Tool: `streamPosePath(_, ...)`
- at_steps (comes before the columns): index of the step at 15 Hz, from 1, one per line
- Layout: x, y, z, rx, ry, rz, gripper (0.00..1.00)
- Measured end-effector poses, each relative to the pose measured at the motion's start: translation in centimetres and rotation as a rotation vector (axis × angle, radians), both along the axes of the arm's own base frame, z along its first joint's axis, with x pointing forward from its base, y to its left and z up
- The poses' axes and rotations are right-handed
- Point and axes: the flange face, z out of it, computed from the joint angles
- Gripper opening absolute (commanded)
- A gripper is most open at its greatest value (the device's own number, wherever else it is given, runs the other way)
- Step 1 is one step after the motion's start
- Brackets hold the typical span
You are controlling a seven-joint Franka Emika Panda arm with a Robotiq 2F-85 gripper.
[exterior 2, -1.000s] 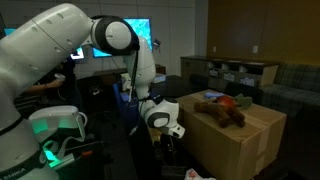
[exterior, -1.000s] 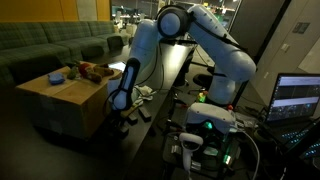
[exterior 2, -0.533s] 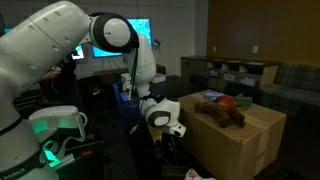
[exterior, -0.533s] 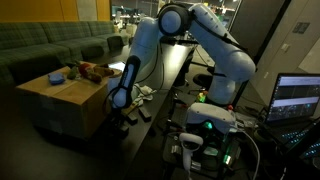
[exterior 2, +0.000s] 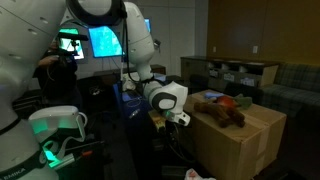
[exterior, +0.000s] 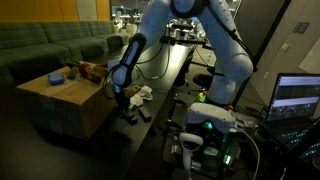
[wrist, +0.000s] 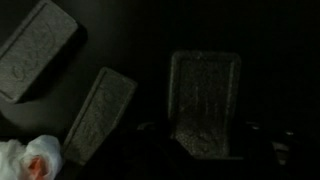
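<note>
end effector (exterior: 118, 96): clamped on grey block (wrist: 205, 98) | second block (wrist: 100, 112): lying on dark bench (wrist: 140, 40) | markings: too dim to read

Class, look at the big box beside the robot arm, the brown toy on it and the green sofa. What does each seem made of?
The box looks like plain brown cardboard: matte, flat sides, sharp folded edges. The toy seems soft plush, judging by its lumpy outline. The sofa appears covered in matte green fabric over padded cushions; the dim picture leaves the weave open.
</note>
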Motion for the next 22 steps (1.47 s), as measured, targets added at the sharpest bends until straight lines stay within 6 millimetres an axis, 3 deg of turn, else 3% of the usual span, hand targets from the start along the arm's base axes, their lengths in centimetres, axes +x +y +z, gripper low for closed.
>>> streamPosePath(8, 2.1, -1.7, 14.9, -0.023, -0.021, 0.040, 0.33)
streamPosePath(13, 4.8, -0.8, 22.8, -0.066, -0.119, 0.111, 0.33)
streamPosePath(18, 8.0, 3.6, 27.4, -0.120, -0.209, 0.236, 0.33)
streamPosePath(22, 11.1, 7.5, 27.9, -0.142, -0.266, 0.314, 0.33)
